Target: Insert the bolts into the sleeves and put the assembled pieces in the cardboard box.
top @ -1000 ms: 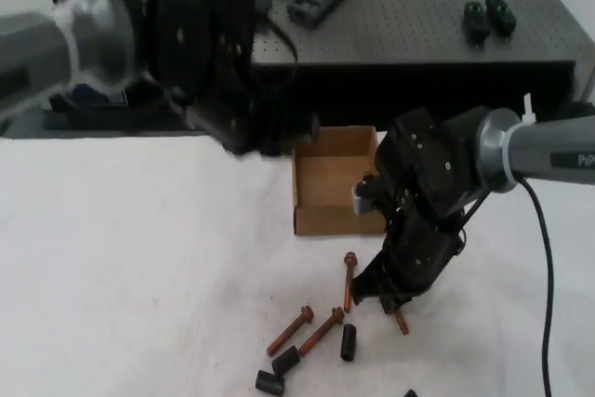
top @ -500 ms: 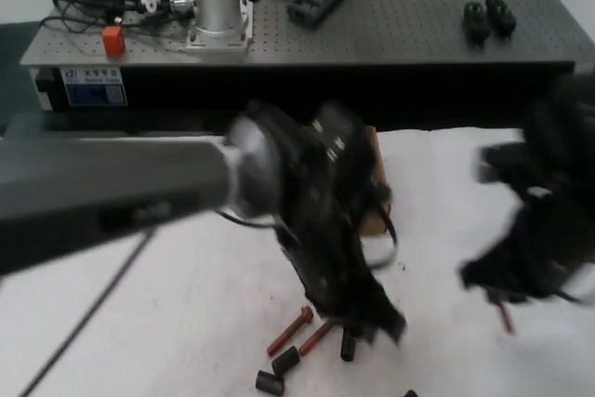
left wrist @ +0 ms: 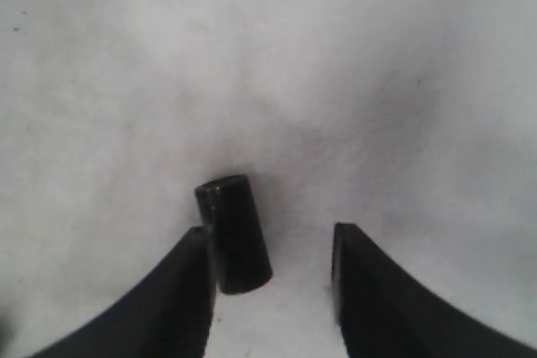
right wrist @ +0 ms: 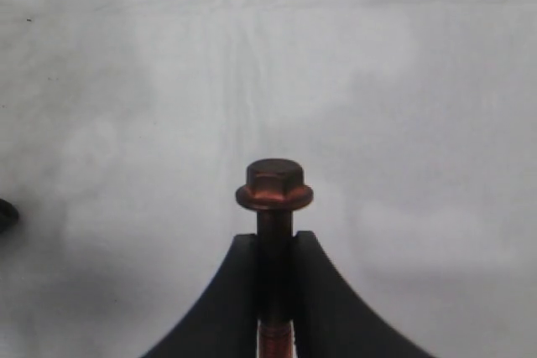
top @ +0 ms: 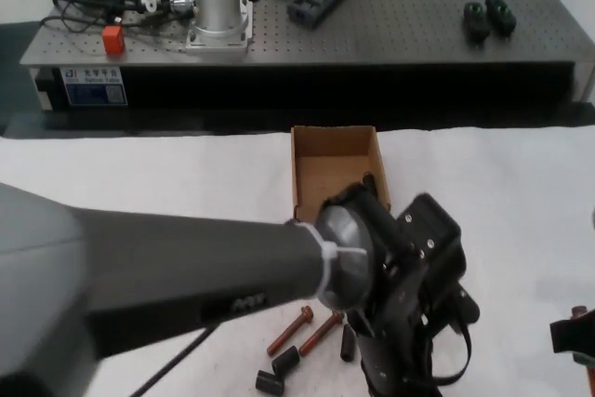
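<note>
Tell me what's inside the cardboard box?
A black piece shows inside the cardboard box, against its right wall. An arm covers its near corner, so anything there is hidden.

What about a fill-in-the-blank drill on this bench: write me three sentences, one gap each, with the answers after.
The right pincer is shut on the shank of a copper-coloured ____.
The left pincer stands ____ over a black sleeve.
The cardboard box sits on a ____ cloth.
Missing words: bolt; open; white.
</note>
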You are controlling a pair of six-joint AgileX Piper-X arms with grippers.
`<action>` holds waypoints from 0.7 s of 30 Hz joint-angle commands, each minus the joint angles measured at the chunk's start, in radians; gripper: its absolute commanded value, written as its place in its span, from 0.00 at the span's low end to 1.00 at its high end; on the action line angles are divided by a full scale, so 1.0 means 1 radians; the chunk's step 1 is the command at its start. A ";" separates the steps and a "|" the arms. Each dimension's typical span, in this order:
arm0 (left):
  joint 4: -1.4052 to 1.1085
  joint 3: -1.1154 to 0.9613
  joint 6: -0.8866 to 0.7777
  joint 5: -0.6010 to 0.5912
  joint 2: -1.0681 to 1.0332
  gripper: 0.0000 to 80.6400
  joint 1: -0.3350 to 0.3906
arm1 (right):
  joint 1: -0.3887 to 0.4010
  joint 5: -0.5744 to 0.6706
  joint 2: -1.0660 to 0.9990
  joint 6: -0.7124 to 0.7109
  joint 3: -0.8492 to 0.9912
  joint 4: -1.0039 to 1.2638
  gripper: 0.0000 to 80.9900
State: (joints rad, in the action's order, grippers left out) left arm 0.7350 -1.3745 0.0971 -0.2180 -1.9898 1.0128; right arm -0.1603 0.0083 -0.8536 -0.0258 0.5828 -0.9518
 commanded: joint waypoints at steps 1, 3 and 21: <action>0.003 -0.034 0.023 0.033 -0.023 0.41 0.003 | -0.006 0.011 0.016 0.001 0.000 -0.024 0.06; 0.006 -0.052 0.023 0.033 -0.041 0.41 0.003 | -0.006 0.011 0.018 0.013 0.000 -0.033 0.06; 0.088 -0.094 -0.005 0.059 -0.024 0.01 -0.011 | 0.008 0.273 0.059 0.091 0.002 0.044 0.06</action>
State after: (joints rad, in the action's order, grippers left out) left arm 0.8145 -1.4585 0.1197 -0.1689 -2.0535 1.0117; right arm -0.1603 0.1742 -0.8056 0.0400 0.5828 -0.9642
